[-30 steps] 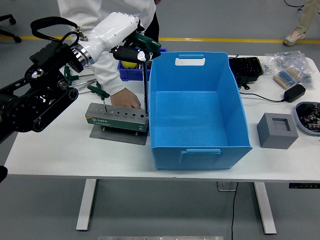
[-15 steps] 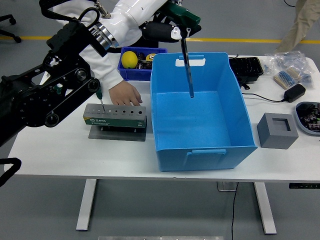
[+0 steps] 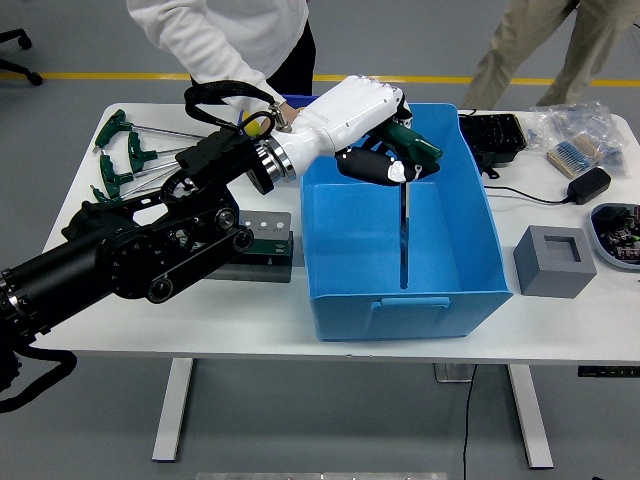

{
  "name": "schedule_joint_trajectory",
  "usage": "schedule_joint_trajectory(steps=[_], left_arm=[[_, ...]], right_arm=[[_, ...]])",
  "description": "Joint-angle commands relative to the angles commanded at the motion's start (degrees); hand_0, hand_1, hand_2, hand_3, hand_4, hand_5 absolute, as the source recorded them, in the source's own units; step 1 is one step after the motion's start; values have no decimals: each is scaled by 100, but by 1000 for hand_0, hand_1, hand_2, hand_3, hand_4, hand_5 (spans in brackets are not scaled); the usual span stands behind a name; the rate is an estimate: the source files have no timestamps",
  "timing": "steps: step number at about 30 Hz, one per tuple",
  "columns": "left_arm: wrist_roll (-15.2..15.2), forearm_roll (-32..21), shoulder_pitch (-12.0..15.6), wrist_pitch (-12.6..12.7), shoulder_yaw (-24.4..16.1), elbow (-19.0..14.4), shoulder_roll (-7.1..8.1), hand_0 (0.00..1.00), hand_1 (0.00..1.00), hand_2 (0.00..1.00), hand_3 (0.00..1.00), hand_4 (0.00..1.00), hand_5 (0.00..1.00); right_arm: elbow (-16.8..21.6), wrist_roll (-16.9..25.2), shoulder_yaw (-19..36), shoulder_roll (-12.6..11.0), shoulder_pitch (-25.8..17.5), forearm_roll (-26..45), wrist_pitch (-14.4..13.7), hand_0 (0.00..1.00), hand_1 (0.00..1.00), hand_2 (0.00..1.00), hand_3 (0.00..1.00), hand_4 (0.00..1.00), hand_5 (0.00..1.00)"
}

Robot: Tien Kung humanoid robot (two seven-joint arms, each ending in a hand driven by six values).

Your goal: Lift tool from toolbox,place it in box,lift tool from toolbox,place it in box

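Lying near the tabletop's far left corner, a cluster of green-handled T wrenches (image 3: 125, 155) fans its thin shafts toward the middle. The robot's left arm (image 3: 150, 250) enters from the lower left edge and stretches across the tabletop (image 3: 90, 310), its black links passing over the toolbox (image 3: 262, 247), a grey holder with a row of holes on top and a green strip along its front, mostly hidden under the arm. The white forearm ends in the left hand (image 3: 385, 160), whose fingers are clenched around the green handle of the tool (image 3: 404, 215), a T wrench. Its long dark shaft hangs straight down inside the blue box (image 3: 400, 300), the tip low, close to the box's near wall; whether it touches the floor of the box is unclear. A person (image 3: 235, 40) in a white top stands at the far edge behind the arm. Right of the blue box, a grey foam block (image 3: 553, 262) with a square recess sits near the right edge, with a black adapter (image 3: 587, 186) and bagged parts (image 3: 575, 140) toward the far right corner.
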Motion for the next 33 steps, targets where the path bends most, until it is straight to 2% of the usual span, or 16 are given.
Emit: schedule_joint_trajectory(steps=[4, 5, 10, 11, 16, 17, 22, 23, 28, 29, 33], left_arm=[[-9, -34, -26, -129, 193, 161, -130, 234, 131, 166, 188, 783, 551], [-10, -41, -32, -172, 208, 188, -150, 302, 292, 353, 418, 817, 549], [-94, -144, -82, -272, 258, 334, -261, 302, 292, 353, 418, 817, 549], [-110, -154, -88, -286, 263, 358, -279, 404, 489, 589, 606, 889, 595], [-200, -192, -116, -378, 289, 599, -378, 404, 489, 589, 606, 889, 595], [-223, -195, -118, -372, 286, 647, -393, 487, 600, 700, 698, 939, 608], [-328, -192, -123, -271, 218, 752, -425, 487, 600, 700, 698, 939, 608], [-337, -185, -120, -259, 197, 734, -419, 537, 643, 758, 736, 949, 601], [-312, -80, -72, -282, 28, 572, -351, 537, 643, 758, 736, 949, 601], [-295, -43, -56, -303, -9, 539, -327, 543, 646, 759, 735, 921, 593], [-200, 226, 71, -418, -249, 304, -133, 543, 646, 759, 735, 921, 593]], right_arm=[[3, -2, 7, -16, 22, -18, -1, 711, 689, 732, 598, 831, 723], [4, -4, 10, -19, 26, -25, -1, 708, 687, 732, 598, 831, 723], [3, -16, 37, -36, 34, -67, -3, 708, 687, 732, 598, 831, 723], [4, -20, 41, -39, 36, -77, -3, 710, 687, 733, 598, 831, 723], [6, -34, 64, -46, 48, -120, -6, 710, 687, 733, 598, 831, 723], [7, -36, 66, -47, 48, -127, -6, 711, 688, 732, 598, 831, 723], [12, -33, 74, -53, 41, -141, -6, 711, 688, 732, 598, 831, 723], [12, -35, 78, -53, 38, -144, -7, 710, 688, 733, 598, 831, 723], [11, -33, 81, -46, 19, -141, -8, 710, 688, 733, 598, 831, 723], [11, -32, 79, -43, 14, -137, -8, 708, 688, 733, 598, 831, 722], [7, -19, 54, -30, -15, -78, -8, 708, 688, 733, 598, 831, 722]])
